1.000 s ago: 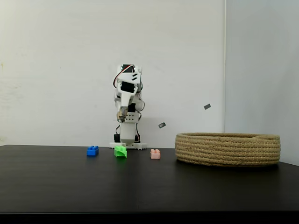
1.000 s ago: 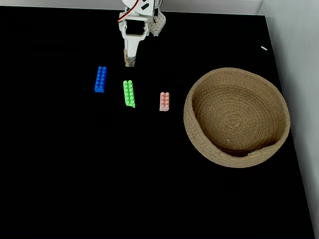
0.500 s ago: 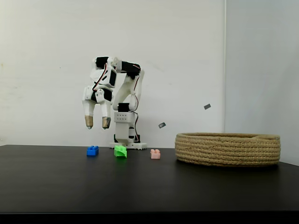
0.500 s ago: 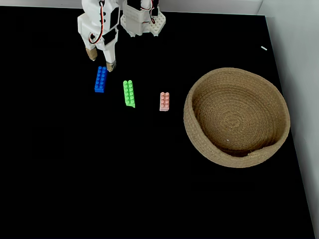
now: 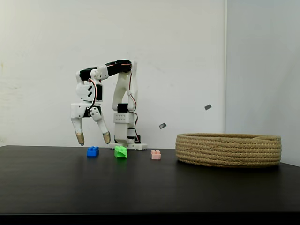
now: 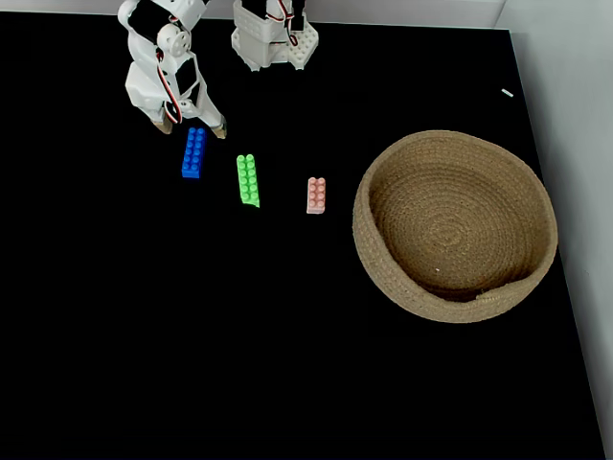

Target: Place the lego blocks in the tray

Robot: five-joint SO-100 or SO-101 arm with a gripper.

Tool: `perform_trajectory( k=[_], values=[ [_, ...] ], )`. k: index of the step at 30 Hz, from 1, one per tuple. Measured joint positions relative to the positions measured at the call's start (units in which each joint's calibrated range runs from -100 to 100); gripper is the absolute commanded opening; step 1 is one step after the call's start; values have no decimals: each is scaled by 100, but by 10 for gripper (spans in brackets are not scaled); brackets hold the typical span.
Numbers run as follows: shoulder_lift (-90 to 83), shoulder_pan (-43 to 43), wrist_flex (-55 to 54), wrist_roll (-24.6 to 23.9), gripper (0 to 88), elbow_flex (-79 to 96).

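Three lego blocks lie in a row on the black table: a blue one (image 5: pixel 93 151) (image 6: pixel 193 152), a green one (image 5: pixel 121 152) (image 6: pixel 248 180) and a pink one (image 5: pixel 155 154) (image 6: pixel 316 195). The tray (image 5: pixel 228 149) (image 6: pixel 454 225), a round coiled-rope basket, sits to their right and holds nothing. My gripper (image 5: pixel 93 138) (image 6: pixel 193 125) hangs open just above the far end of the blue block, fingers spread and pointing down, holding nothing.
The arm's white base (image 5: pixel 127 140) (image 6: pixel 276 38) stands at the table's far edge behind the green block. Small dark marks (image 5: pixel 208 107) sit on the wall. The wall corner runs close along the table's right side beside the basket.
The arm swung from above the green block to the left and came down over the blue block. The fingers spread wider apart. The blocks and basket have not moved.
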Motion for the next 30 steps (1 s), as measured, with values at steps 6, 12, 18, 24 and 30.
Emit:
perform_trajectory(
  k=[6, 12, 18, 24, 30],
  values=[
    [628, 90, -365, 29, 291, -415],
    [967, 41, -585, -117, 289, -592],
    [1026, -81, -788, -142, 254, -592],
    [992, -81, -1202, -117, 131, -327],
    [729, -212, -1478, -171, 2, 62]
  ],
)
